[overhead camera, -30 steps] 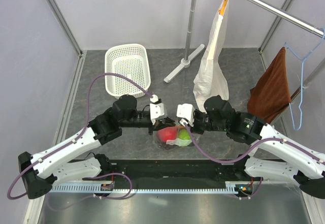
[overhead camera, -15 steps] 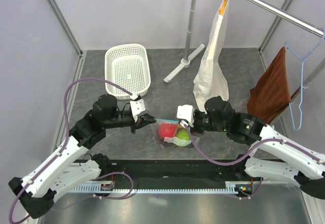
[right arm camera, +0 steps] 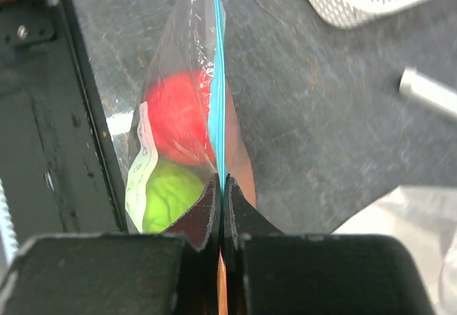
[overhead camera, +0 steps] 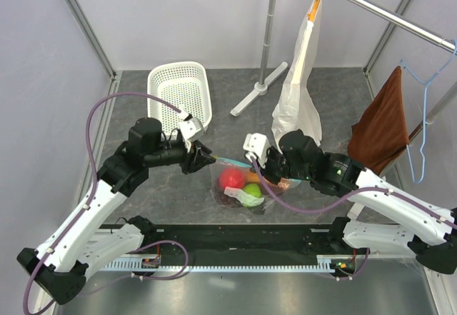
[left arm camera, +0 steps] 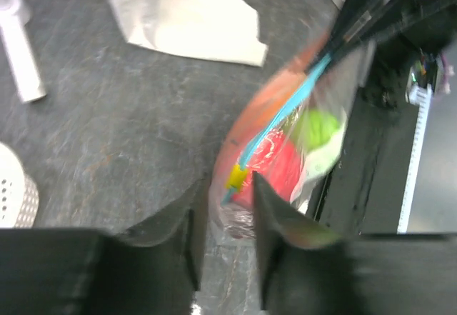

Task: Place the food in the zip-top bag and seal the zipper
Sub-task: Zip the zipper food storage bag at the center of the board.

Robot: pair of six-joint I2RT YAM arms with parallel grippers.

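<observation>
1. Zip-top bag [overhead camera: 234,195] front and centre, held by its mouth edge in the right gripper, belly sagging toward the grey table. Whether the bottom rests on it, I cannot tell.
2. Left gripper [left arm camera: 230,186] sits at the bag's left corner with its fingers apart, a clear gap between them and the corner lying in that gap. Nothing is clamped here.
3. Right gripper [right arm camera: 221,185] is near the middle, its fingers pressed tight together on the mouth strip, and it looks to carry the bag's weight.
4. Red apple [right arm camera: 175,118] is inside, pressed against the plastic.
5. Green round fruit [right arm camera: 168,204] lies right beside it, also inside, next to the white label.
6. Zipper [right arm camera: 218,79] reads as 1 thin teal line with no gape showing, so I judge the seal made or nearly so.
7. Yellow slider [left arm camera: 235,176] is parked at the left corner, just ahead of the left fingers. To finish well, the left arm should draw straight back without hooking that tab, and the right should lower the bag gently before letting go. A sideways tug could pop the corner open.
</observation>
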